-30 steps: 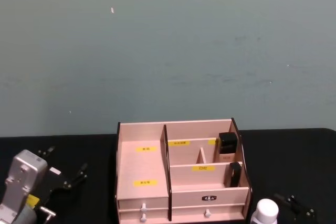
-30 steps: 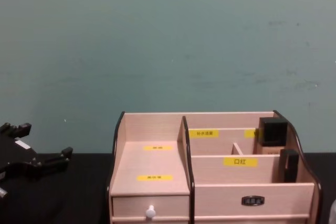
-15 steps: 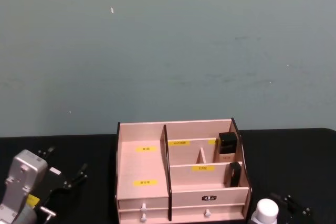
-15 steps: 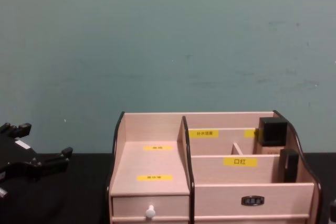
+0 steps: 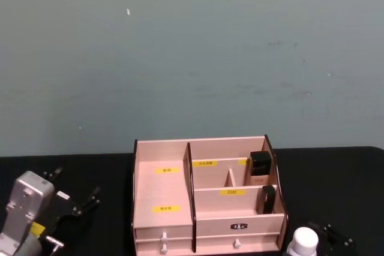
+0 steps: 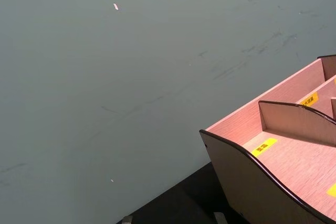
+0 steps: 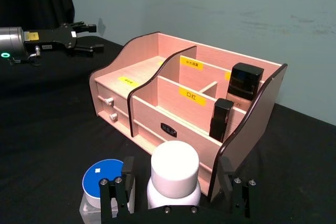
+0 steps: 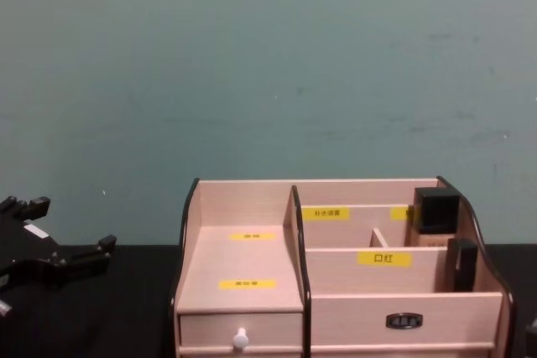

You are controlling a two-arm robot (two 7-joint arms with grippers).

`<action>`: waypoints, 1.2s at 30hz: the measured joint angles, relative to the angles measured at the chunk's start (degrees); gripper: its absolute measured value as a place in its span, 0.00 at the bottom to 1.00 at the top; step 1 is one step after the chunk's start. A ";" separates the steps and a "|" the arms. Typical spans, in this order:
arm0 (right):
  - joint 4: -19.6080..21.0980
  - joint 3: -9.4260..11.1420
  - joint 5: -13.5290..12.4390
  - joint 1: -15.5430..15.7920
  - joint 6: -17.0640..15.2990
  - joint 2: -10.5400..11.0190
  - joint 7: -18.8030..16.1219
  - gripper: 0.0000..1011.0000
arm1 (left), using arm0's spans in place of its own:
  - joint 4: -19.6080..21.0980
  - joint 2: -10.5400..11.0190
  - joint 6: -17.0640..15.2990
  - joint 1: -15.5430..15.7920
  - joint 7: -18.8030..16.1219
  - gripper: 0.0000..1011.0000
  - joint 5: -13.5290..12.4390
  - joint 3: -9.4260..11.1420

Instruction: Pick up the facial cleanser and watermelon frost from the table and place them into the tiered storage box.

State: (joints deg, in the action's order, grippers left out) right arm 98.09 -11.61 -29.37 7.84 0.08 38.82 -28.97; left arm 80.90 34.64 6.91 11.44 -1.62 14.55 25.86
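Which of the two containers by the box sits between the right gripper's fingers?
The white-capped bottle, inside the open right gripper; the smaller blue-lidded jar stands just outside one finger.

A black-draped counter (image 5: 90, 166) stands before a plain grey-green wall (image 5: 192, 58) flecked with small white specks. In the right-hand compartments of the tiered storage box (image 5: 165, 190), a black-capped bottle (image 5: 260, 161) stands upright at the rear, and a slim black tube (image 5: 269, 199) stands in front of it.

Tiered storage box (image 5: 210, 226) pale wood, yellow labels (image 5: 166, 208); bottle (image 7: 175, 169) white; table (image 7: 42, 129) black.
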 joint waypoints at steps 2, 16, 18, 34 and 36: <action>0.00 -0.09 -0.01 0.02 -0.14 0.15 0.02 0.99 | 0.00 0.00 0.00 0.00 0.00 0.99 0.00 0.00; -0.46 -0.53 0.21 0.69 -0.57 0.81 0.26 0.99 | 0.00 0.00 0.00 0.00 0.00 0.99 0.00 0.00; -0.50 -0.59 0.27 0.69 -0.67 0.81 0.31 0.99 | 0.00 0.00 0.00 0.00 0.00 0.99 0.00 0.00; -0.72 -0.85 0.51 0.55 -1.09 0.92 0.28 0.99 | 0.00 0.00 0.00 0.00 0.00 0.99 0.00 0.00; -0.71 -0.84 0.52 0.56 -1.07 0.92 0.27 0.99 | 0.00 0.00 0.00 0.00 0.00 0.99 0.00 0.00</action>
State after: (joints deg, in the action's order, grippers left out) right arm 97.38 -12.45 -28.85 8.40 -0.99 39.74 -28.70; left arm 80.90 34.64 6.91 11.43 -1.62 14.55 25.86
